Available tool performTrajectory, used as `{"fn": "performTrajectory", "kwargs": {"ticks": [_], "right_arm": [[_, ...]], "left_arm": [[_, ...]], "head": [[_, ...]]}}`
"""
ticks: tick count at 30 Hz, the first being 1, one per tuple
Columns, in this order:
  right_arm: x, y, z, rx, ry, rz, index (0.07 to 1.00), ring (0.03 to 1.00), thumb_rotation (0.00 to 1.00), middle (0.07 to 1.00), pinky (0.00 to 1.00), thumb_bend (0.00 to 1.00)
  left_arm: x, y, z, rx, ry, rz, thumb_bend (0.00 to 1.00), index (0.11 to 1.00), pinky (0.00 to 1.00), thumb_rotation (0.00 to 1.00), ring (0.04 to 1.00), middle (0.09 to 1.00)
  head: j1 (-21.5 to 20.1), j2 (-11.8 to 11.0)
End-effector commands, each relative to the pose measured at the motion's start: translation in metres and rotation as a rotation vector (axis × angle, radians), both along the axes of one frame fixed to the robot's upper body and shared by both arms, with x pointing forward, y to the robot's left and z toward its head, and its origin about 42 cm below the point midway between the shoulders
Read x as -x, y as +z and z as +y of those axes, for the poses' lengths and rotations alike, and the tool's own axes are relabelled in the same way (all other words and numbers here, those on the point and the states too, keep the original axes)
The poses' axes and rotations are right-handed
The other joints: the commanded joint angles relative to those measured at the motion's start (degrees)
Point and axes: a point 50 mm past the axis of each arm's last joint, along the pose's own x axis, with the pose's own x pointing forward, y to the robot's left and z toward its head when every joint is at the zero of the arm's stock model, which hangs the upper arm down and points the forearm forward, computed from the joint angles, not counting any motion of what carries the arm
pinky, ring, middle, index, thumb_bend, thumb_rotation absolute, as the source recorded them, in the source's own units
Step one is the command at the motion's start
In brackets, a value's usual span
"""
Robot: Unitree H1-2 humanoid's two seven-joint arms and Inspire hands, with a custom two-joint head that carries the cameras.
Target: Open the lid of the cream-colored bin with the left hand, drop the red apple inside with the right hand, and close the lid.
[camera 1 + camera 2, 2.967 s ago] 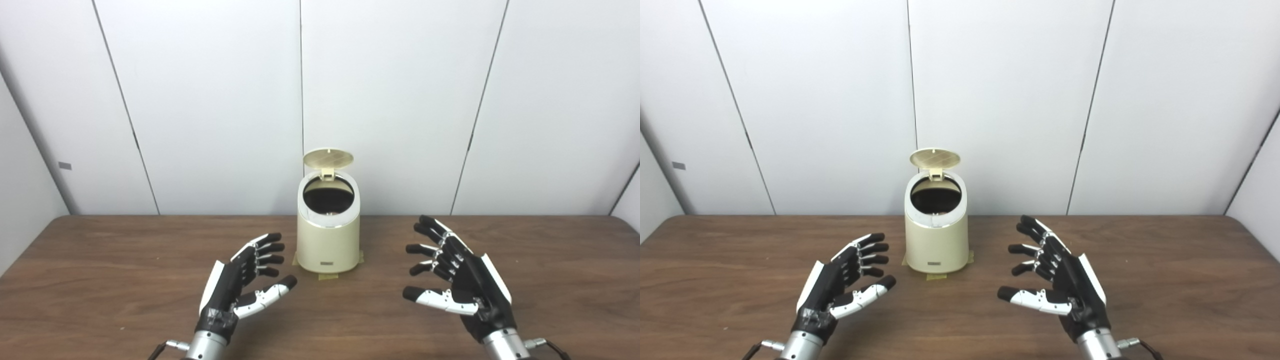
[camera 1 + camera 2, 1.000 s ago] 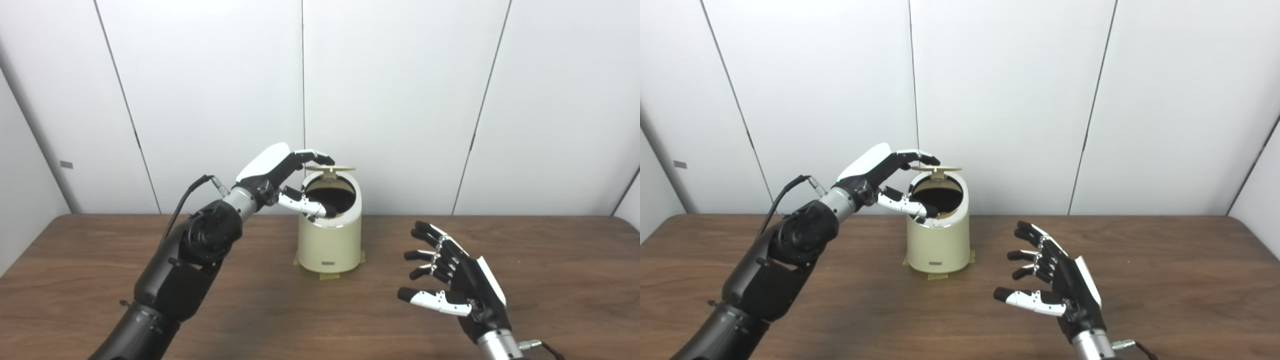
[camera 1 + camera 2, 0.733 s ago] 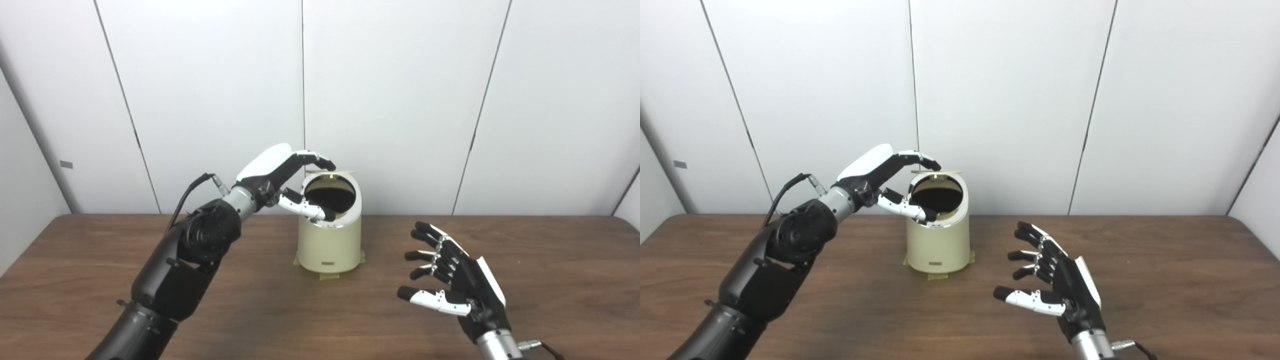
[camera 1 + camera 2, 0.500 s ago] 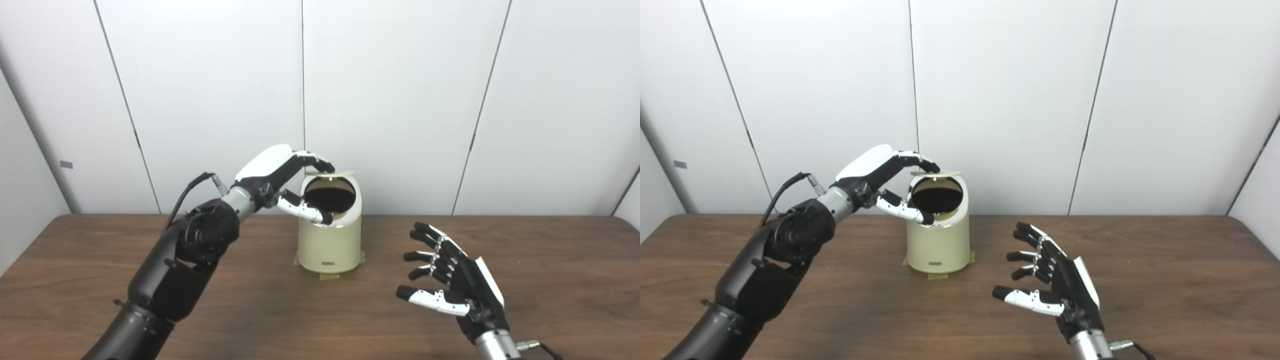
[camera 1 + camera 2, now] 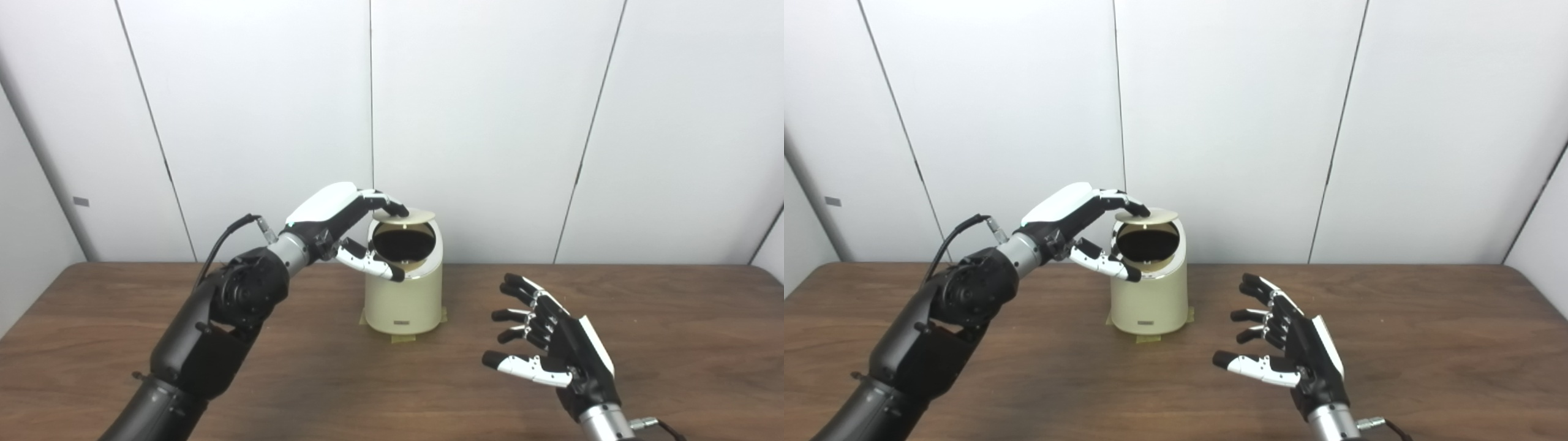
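Note:
The cream-colored bin (image 5: 401,300) stands at the back middle of the table. Its round lid (image 5: 411,215) hangs nearly level over the back of the dark opening, which still shows. My left hand (image 5: 343,214) reaches in from the left: its fingertips rest on top of the lid and its thumb sticks out below, by the bin's front rim, holding nothing. Lower right, my right hand (image 5: 557,352) hovers over the table, palm turned inward, fingers spread and empty. No red apple is in view; the bin's inside is too dark to read.
The brown wooden table (image 5: 122,343) stretches wide on both sides of the bin. Tan tape (image 5: 401,337) shows under the bin's base. White wall panels (image 5: 490,122) stand close behind the bin. My left forearm (image 5: 239,300) slants across the left half of the table.
My left hand has risen from the table to the lid and pressed it from upright down to nearly level. The right hand has drifted slightly nearer and lower.

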Motion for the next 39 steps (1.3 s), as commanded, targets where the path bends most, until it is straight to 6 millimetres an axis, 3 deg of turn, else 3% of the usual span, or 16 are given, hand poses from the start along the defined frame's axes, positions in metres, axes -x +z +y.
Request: {"fn": "performTrajectory", "kwargs": {"ticks": [1, 17, 31, 39], "right_arm": [[-0.006, 0.025, 0.005, -0.009, 0.013, -0.097, 0.827, 0.675, 0.17, 0.84, 0.51, 0.79], [-0.004, 0.029, 0.01, -0.008, 0.011, -0.084, 0.814, 0.645, 0.16, 0.795, 0.52, 0.78], [-0.003, 0.033, 0.012, -0.015, -0.002, -0.085, 0.803, 0.621, 0.15, 0.779, 0.53, 0.79], [-0.003, 0.035, 0.011, -0.009, -0.005, -0.096, 0.802, 0.613, 0.15, 0.784, 0.52, 0.77]], "left_arm": [[0.0, 0.028, 0.0, -0.023, -0.02, -0.098, 0.91, 0.795, 1.0, 0.35, 0.946, 0.821], [0.011, -0.002, -0.005, -0.134, -0.041, -0.11, 0.93, 0.784, 1.0, 0.36, 0.957, 0.794], [0.024, -0.027, -0.015, -0.488, -0.033, -0.216, 0.92, 0.795, 1.0, 0.36, 0.987, 0.801], [0.028, -0.028, -0.021, -0.543, -0.012, -0.164, 0.96, 0.741, 1.0, 0.37, 0.961, 0.756]], "head": [[-0.03, 0.17], [-0.91, 1.15], [-1.01, 1.88], [-0.89, 2.14]]}}
